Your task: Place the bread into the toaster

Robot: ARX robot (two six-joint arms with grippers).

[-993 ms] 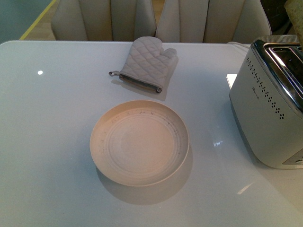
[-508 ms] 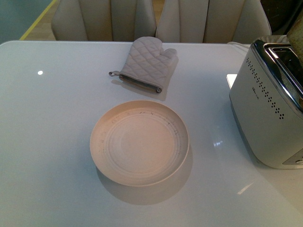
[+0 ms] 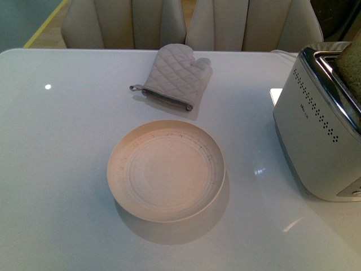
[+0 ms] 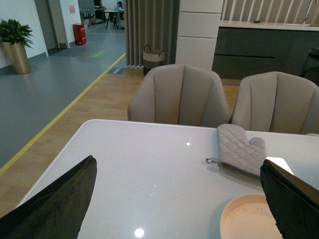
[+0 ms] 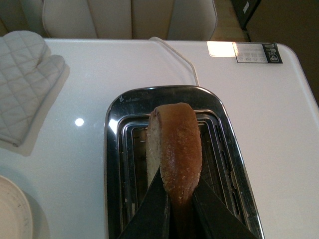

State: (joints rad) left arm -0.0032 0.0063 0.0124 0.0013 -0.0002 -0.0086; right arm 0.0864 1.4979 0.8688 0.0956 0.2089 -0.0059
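Our right gripper (image 5: 174,211) pinches the bread (image 5: 174,144) upright over the toaster's (image 5: 112,164) slots. Our left gripper (image 4: 177,162) hangs wide open and empty above the glossy white table (image 4: 149,169). Beige chairs (image 4: 179,94) stand behind it, and a yellow line (image 4: 65,112) crosses the floor.

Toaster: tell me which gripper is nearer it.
Right. The right gripper holds the bread directly above the toaster; the left gripper hangs open, with no toaster in its view.
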